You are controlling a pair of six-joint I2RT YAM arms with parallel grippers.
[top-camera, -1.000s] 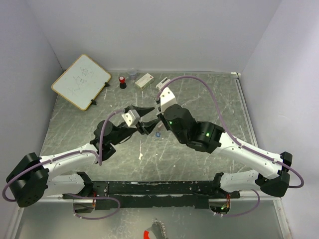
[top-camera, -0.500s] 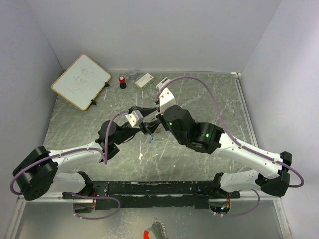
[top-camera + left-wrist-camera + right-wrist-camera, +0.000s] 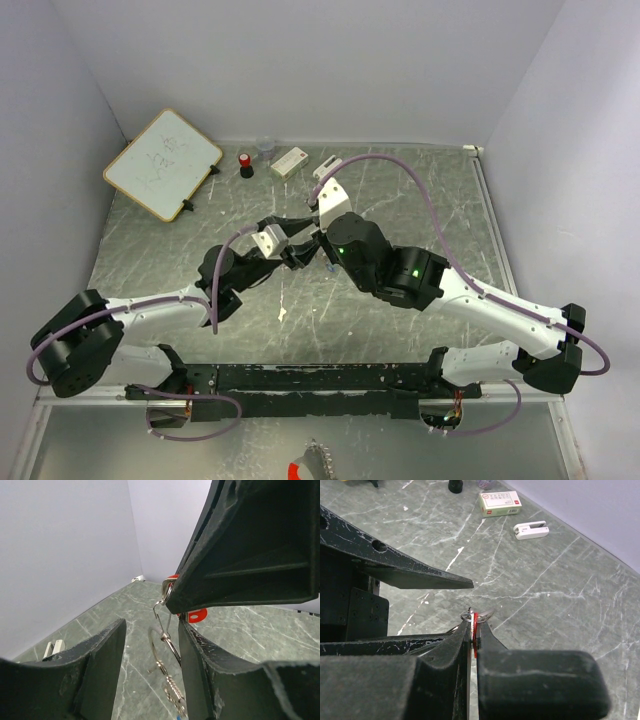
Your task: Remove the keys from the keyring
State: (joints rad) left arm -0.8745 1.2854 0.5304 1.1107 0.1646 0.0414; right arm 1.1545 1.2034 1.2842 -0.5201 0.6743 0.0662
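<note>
Top: left fingers (image 3: pixel 285 221) and right fingers (image 3: pixel 316 246) meet mid-worktop (image 3: pixel 420 200).

Left wrist: left fingers gape wide, straddling the keyring (image 3: pixel 162 650), which hangs long axis vertical, pointing down.

Right wrist: right fingers pinch the red key (image 3: pixel 475 630); a sideways tug could slip it out.

- Whiteboard (image 3: pixel 163 163) sits at the desk's (image 3: pixel 420 200) far left corner.
- Cylinder (image 3: pixel 245 165), box (image 3: pixel 289 161) and clip (image 3: pixel 327 165) line the far edge, left to right.
- Keyring (image 3: pixel 162 650) hangs from the right fingers (image 3: pixel 240 555), between the left fingers (image 3: pixel 100 665).
</note>
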